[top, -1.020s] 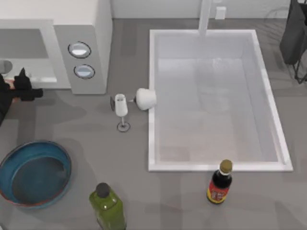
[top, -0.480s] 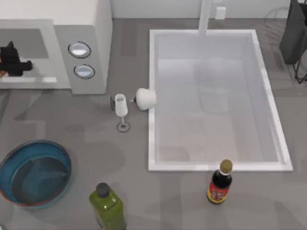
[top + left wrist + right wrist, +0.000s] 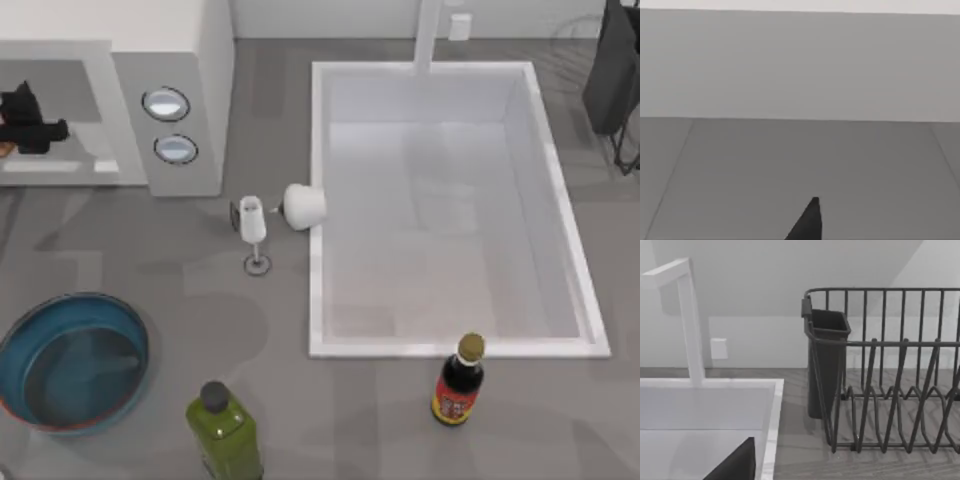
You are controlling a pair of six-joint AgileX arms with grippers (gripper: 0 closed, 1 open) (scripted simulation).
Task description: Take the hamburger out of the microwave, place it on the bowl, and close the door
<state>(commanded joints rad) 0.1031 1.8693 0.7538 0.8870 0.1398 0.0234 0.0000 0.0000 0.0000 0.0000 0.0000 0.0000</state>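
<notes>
One hamburger is sitting at the far left edge of the top view, showing as a small orange-brown sliver inside the cavity of the single microwave, which is standing at the rear left of the bench with its two round dials facing the front. The left gripper is reaching into that cavity, lying just beside the hamburger on its right; contact between them cannot be judged, and whether the gripper is released or clenched cannot be told. The left wrist view is showing grey cavity walls and one dark fingertip. One blue bowl is resting at the front left of the bench, well apart from the microwave. One white sink basin is occupying the centre right. One wine glass is standing and one white cup is lying by its left wall. One green bottle and one dark sauce bottle are standing along the front. The right arm is parked out of the top view, facing one dish rack at the rear right.
</notes>
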